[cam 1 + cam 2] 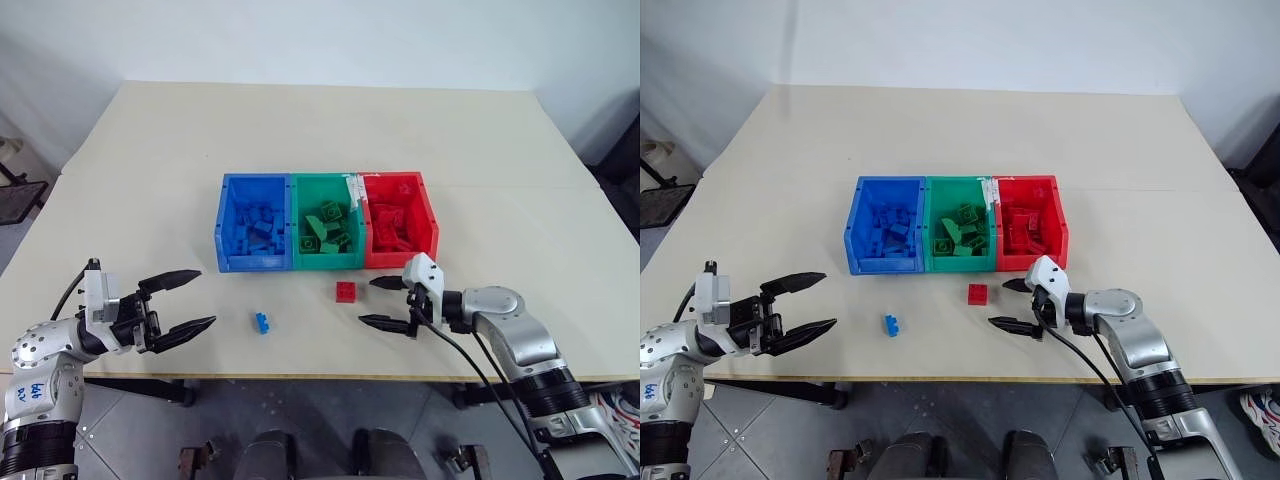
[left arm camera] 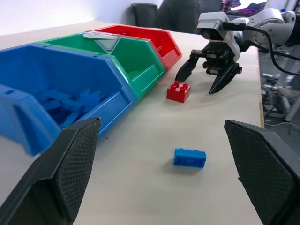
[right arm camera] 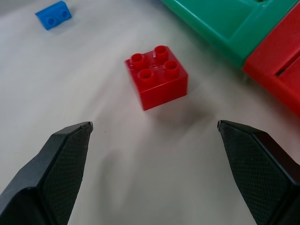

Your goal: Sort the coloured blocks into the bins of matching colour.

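Table (image 1: pixel 300 130): wide and pale, mostly bare; broad open room behind the bins and to both sides.
Bins (image 1: pixel 328 222): three tubs joined in a row mid-table, blue, green, red.
Blue bin (image 1: pixel 254 223): a heap of blue blocks inside.
Green bin (image 1: pixel 324 223): green blocks inside.
Red bin (image 1: pixel 399 220): red blocks inside.
My left gripper (image 1: pixel 187 301): jaws spread wide, holding nothing, over the table's near edge, well apart from the blocks.
My right gripper (image 1: pixel 377 302): jaws wide, empty, pointing at the red block just beside it.
Red block (image 1: pixel 345 291): on the table just in front of the bins, studs up.
Blue block (image 1: pixel 262 322): loose near the front edge, between my grippers.
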